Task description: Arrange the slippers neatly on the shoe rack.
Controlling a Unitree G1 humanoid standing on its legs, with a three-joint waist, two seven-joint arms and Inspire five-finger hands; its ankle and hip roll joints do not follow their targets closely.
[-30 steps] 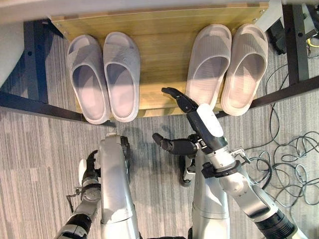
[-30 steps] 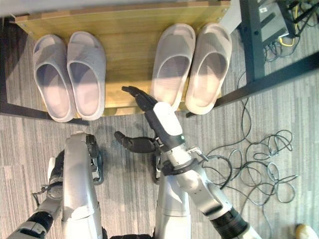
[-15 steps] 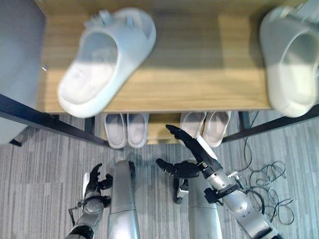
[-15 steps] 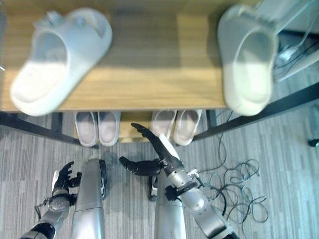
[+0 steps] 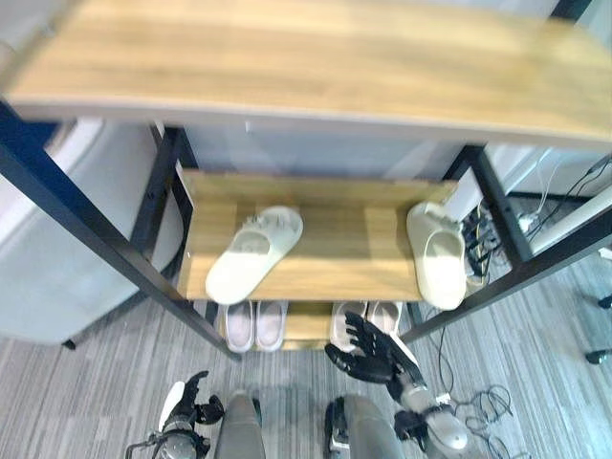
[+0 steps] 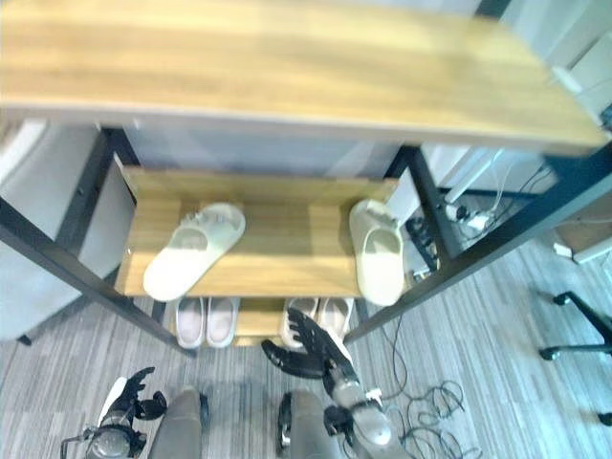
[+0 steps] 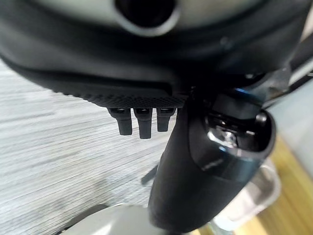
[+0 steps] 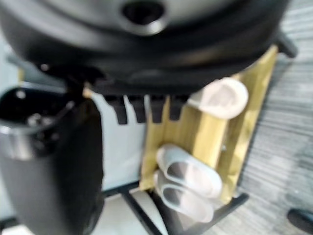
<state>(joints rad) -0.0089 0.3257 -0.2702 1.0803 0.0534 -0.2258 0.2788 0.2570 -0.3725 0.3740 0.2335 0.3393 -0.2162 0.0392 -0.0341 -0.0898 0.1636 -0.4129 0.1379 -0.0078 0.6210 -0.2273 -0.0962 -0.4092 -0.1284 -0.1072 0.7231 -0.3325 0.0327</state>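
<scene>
On the shoe rack, two slippers lie apart and askew on the middle shelf, probably awaiting pairing, while the right hand hovers spread and empty below.

Six slippers, one shoe rack

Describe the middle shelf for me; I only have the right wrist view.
Observer: Two slippers lie far apart on the middle shelf. The left slipper lies diagonally.
Operator: Report the other one.
Observer: The right slipper lies roughly straight at the shelf's right end, with its heel at the front edge.
Operator: Check the left hand.
Observer: The left hand hangs open, low on the left above the floor, and holds nothing.
</scene>
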